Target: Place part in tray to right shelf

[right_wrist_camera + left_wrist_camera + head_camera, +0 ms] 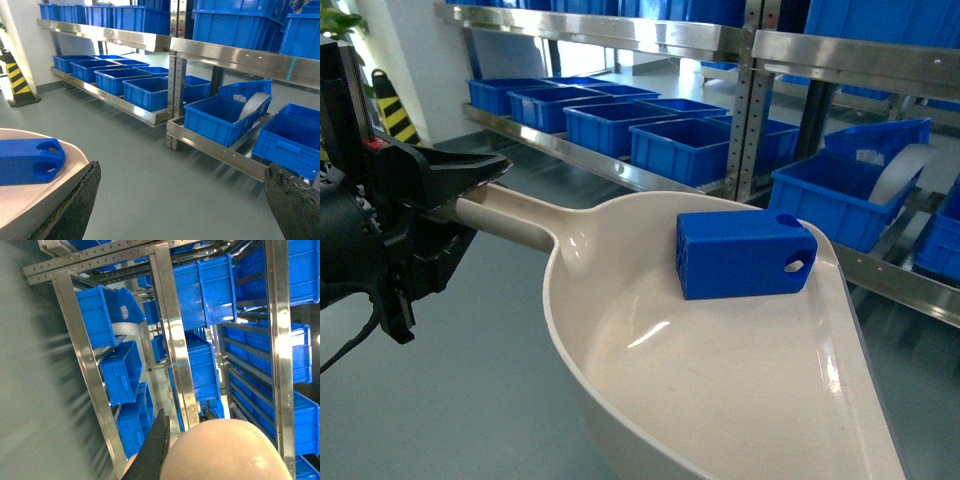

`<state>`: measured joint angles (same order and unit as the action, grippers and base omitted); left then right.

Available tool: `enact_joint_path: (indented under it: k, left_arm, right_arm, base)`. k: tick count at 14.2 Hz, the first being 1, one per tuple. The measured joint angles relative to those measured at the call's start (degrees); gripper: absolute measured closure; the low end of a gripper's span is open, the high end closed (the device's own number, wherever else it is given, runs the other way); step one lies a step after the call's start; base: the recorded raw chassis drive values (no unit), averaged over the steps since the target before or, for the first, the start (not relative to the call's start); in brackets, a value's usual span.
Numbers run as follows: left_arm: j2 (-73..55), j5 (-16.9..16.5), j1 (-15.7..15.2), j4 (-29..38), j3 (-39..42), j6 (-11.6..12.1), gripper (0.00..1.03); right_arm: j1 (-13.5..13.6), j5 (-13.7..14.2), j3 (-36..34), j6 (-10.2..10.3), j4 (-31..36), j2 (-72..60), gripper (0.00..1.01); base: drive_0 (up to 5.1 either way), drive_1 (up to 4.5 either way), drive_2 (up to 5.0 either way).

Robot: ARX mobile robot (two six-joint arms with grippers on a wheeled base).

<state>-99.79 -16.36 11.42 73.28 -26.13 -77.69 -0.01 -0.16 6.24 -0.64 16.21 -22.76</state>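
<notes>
Left end effector [470,185] clenched on the handle of the tray [720,400], holding it above the grey floor [150,165]. Right end effector [182,200] released, fingers [75,205] spread wide, nothing between them. The part [745,255] lies inside the tray near its far rim, ribbed end face toward the handle. Beyond the tray, the right shelf [910,285] carries blue crates [840,195].

L gripper [470,190] clamped on tray handle [510,222], arm level; R gripper [182,200] jaws spread wide.
</notes>
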Motion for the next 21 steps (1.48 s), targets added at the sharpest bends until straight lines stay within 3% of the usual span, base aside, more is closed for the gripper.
enact_joint_path:
  k: [21]
  left_arm:
    - [0.0,0.0,0.02,0.02,0.0,0.0,0.89]
  right_arm:
    - [0.0,0.0,0.0,0.0,-0.02,0.0,0.03]
  base:
    - [-1.6,-1.62,-1.6]
